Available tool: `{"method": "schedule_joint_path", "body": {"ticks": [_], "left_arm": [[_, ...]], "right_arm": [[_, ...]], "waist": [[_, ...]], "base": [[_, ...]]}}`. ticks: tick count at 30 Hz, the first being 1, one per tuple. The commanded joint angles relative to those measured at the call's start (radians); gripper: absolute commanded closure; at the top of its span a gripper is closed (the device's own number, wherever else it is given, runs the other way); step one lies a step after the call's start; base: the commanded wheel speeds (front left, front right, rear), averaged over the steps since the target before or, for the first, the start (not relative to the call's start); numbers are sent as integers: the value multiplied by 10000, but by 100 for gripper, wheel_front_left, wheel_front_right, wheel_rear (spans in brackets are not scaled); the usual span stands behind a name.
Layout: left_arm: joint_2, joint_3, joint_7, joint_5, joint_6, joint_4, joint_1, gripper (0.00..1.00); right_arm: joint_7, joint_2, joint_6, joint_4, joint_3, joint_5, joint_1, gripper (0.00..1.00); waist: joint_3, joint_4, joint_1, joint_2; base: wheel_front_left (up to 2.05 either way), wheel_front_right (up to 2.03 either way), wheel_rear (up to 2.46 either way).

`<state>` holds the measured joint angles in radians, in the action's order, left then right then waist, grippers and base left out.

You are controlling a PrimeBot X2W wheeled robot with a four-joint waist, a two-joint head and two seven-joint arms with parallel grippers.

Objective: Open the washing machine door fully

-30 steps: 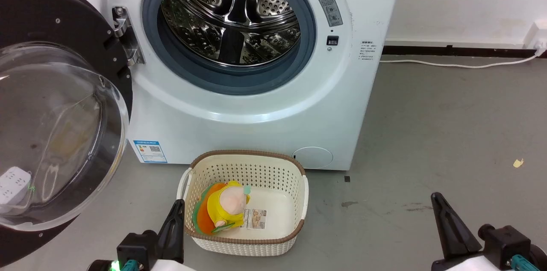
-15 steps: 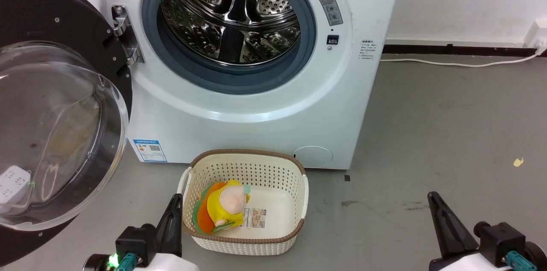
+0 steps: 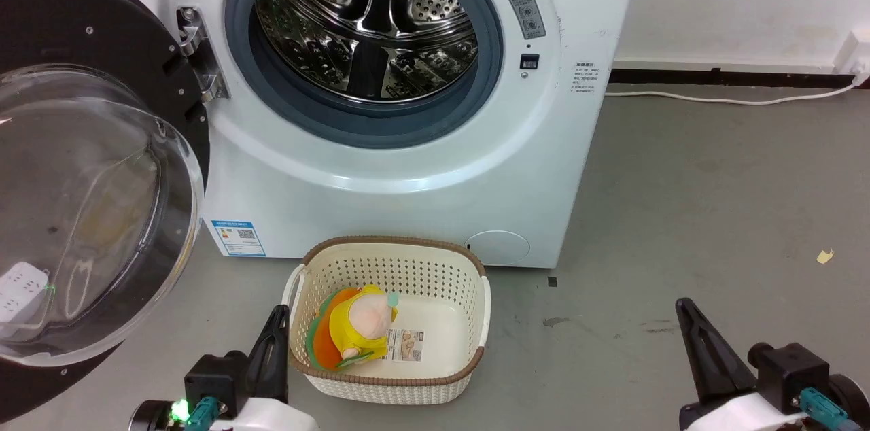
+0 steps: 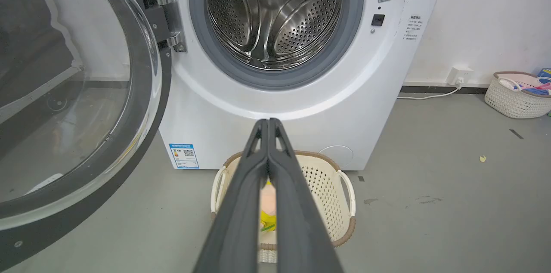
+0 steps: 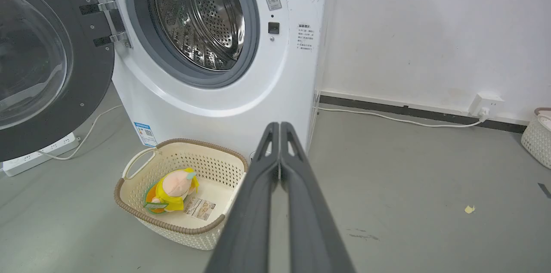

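The washing machine door (image 3: 81, 166) is swung wide to the left on its metal hinge (image 3: 198, 54), its black ring and bulging glass bowl (image 4: 64, 105) facing out. In the right wrist view the door (image 5: 38, 62) stands at the far left. Behind it the steel drum (image 3: 367, 23) lies exposed inside the grey rubber ring. My left gripper (image 3: 277, 314) is low at the bottom left, shut and empty, its tips together in the left wrist view (image 4: 267, 123). At the bottom right, my right gripper (image 3: 682, 305) is likewise shut and empty, as its own view (image 5: 280, 125) confirms. Neither touches the door.
A cream basket (image 3: 476, 281) with a yellow plush toy (image 3: 360, 329) sits on the grey floor before the machine. A white power strip (image 5: 38, 152) lies under the door. A cable (image 3: 720, 103) runs along the wall. Another basket (image 4: 516, 96) stands far right.
The whole head view has shifted slightly, so the camera moved. Both grippers sit a little higher and further left in it. The door has not swung.
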<state>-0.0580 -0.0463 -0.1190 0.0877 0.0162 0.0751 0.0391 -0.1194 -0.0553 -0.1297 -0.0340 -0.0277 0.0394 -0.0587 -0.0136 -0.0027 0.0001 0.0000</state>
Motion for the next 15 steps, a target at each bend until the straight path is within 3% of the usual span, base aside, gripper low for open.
{"method": "schedule_joint_path", "body": {"ticks": [1, 15], "left_arm": [[-2, 52, 53, -124, -64, -69, -139, 100], [21, 170, 381, -341, -93, -265, -211, 100]], "right_arm": [[53, 28, -5, 64, 13, -76, 152, 100], [381, 35, -7, 144, 89, -168, 278, 100]], "waist": [[3, 1, -1, 0], [42, 8, -1, 0]], "base": [[0, 0, 0], [0, 0, 0]]}}
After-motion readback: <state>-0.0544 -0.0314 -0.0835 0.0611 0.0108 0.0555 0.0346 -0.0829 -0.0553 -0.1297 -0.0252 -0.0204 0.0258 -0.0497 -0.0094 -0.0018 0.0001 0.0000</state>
